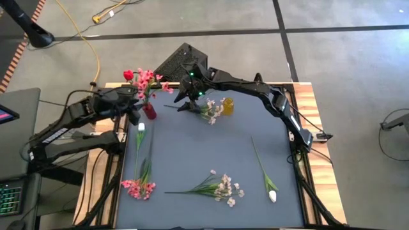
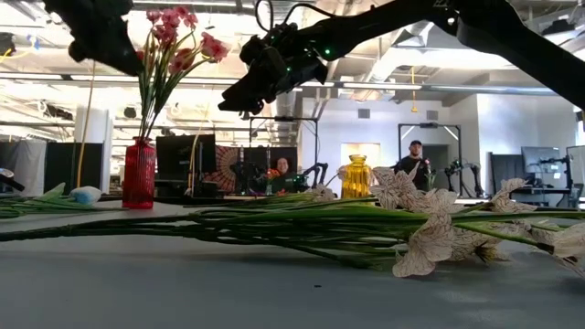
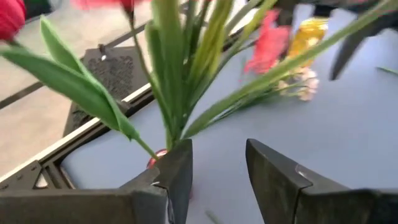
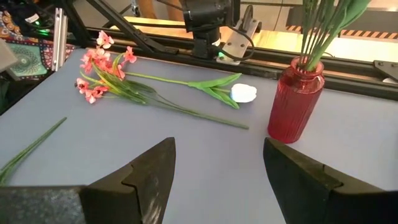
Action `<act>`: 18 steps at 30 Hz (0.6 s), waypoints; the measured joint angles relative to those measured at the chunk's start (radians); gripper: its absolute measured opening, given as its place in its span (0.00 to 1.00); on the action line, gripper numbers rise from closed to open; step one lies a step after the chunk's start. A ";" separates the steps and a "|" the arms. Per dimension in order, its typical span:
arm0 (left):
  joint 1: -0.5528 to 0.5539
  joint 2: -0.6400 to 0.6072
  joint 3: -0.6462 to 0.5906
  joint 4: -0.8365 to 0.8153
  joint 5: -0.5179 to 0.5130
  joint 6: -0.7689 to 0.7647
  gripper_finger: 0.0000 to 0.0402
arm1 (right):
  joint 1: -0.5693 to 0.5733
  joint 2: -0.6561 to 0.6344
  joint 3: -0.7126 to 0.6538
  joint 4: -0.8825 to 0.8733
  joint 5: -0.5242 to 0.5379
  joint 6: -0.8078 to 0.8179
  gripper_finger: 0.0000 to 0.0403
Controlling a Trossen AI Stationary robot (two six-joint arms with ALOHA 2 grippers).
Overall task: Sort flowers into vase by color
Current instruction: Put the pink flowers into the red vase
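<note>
A red vase stands near the mat's far left corner and holds a red tulip and pink sprays. A yellow vase stands to its right, with a pale spray lying on the mat beside it. My left gripper is open, close beside the red vase's rim and stems. My right gripper is open, raised over the pale spray's stem. On the mat lie a white tulip, a pink spray, another pale spray and a second white tulip.
The grey mat has bare room in its middle. A black device sits past the table's far edge. In the low view the pale spray fills the foreground, and people stand in the room behind.
</note>
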 joint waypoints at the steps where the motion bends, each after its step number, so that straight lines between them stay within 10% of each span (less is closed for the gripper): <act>1: 0.000 0.000 0.018 -0.018 0.020 0.005 0.34 | 0.000 0.000 0.000 0.000 0.000 0.000 0.67; 18: -0.002 0.000 0.184 -0.029 0.261 0.089 0.34 | 0.018 -0.077 0.161 -0.522 0.287 -0.080 0.67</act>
